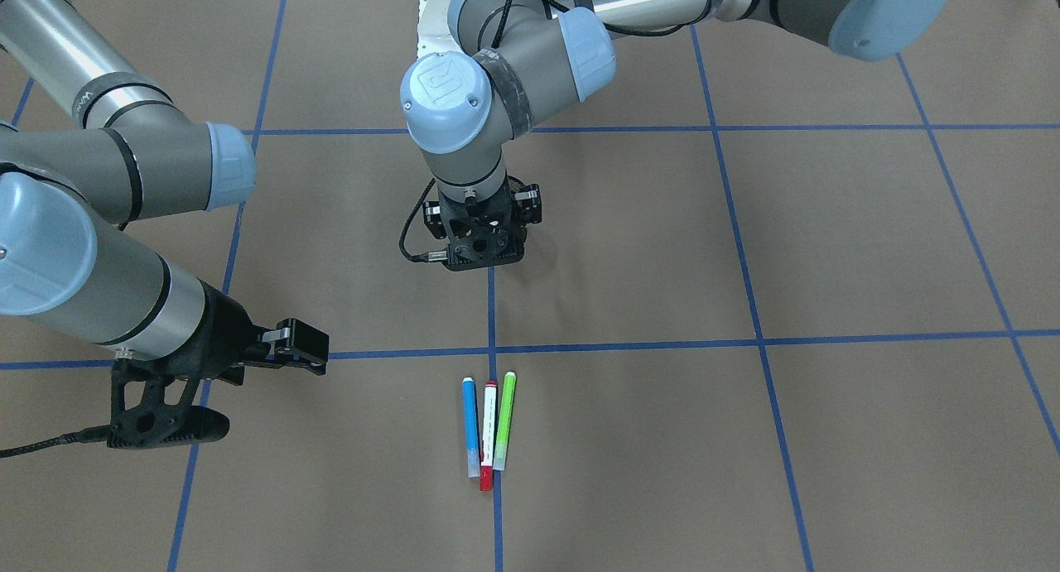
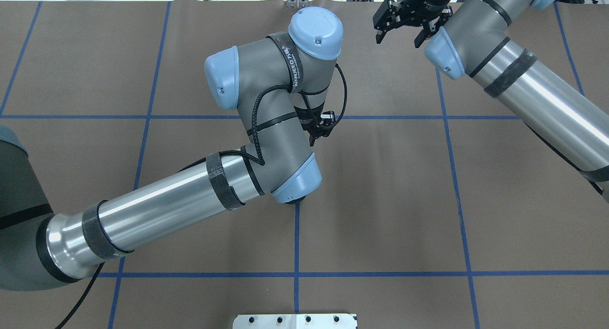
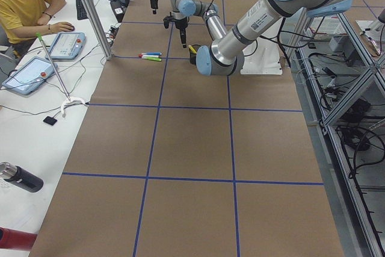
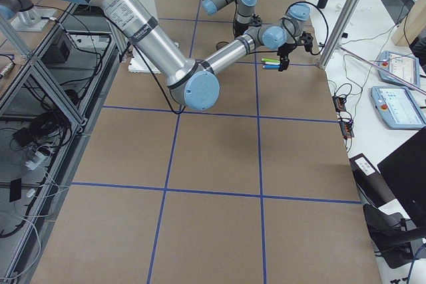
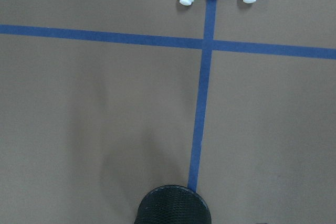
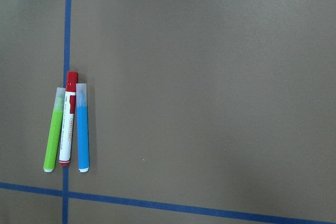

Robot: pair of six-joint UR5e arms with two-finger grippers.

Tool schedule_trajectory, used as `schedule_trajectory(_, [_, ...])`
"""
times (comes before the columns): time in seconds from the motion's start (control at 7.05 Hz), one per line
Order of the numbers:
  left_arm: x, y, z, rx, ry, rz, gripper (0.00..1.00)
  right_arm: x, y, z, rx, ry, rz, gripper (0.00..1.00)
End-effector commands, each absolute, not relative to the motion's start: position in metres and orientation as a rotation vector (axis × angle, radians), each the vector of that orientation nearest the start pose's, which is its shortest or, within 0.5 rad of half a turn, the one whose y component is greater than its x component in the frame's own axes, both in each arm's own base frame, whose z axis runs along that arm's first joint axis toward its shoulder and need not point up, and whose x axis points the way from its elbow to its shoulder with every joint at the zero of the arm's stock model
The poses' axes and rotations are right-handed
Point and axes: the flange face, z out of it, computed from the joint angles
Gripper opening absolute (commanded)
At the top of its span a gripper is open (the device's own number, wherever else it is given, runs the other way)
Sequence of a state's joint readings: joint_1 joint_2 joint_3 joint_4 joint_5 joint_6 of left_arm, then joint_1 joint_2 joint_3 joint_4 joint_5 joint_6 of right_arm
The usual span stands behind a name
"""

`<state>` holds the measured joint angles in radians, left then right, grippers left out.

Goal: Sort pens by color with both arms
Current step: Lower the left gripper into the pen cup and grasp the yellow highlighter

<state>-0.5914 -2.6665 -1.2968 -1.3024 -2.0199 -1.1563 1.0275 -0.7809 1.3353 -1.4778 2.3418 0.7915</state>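
Note:
Three pens lie side by side on the brown table: blue [image 1: 470,427], white with red cap and end [image 1: 489,435], and light green [image 1: 504,420]. They also show in the right wrist view, with the blue pen [image 6: 83,132] on the right. A yellow pen [image 3: 192,49] sticks out of the black mesh cup [image 5: 173,205]. My left gripper [image 1: 484,253] points straight down over the cup, its linkages spread and holding nothing I can see. My right gripper [image 2: 398,37] hovers open and empty, to the side of the three pens.
Blue tape lines [image 1: 629,344] cross the table in a grid. A white base plate [image 2: 295,321] sits at my edge. An operator [image 3: 24,4], tablets [image 3: 63,43] and a metal post [image 3: 90,10] stand along the far side.

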Motion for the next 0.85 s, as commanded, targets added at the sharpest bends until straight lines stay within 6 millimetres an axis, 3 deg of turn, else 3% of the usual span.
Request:
schedule_trajectory(0.0, [0.5956,-0.5078,0.0978,-0.122,0.682,-0.042,0.49,-0.3378,-0.6814,0.2558,0.02,-0.957,-0.019,0.99])
schedule_trajectory(0.71, [0.5929,-0.5057,0.0946,-0.135,0.665,-0.045,0.49,-0.3386,-0.6807,0.2583,0.018,-0.955,-0.019,0.99])
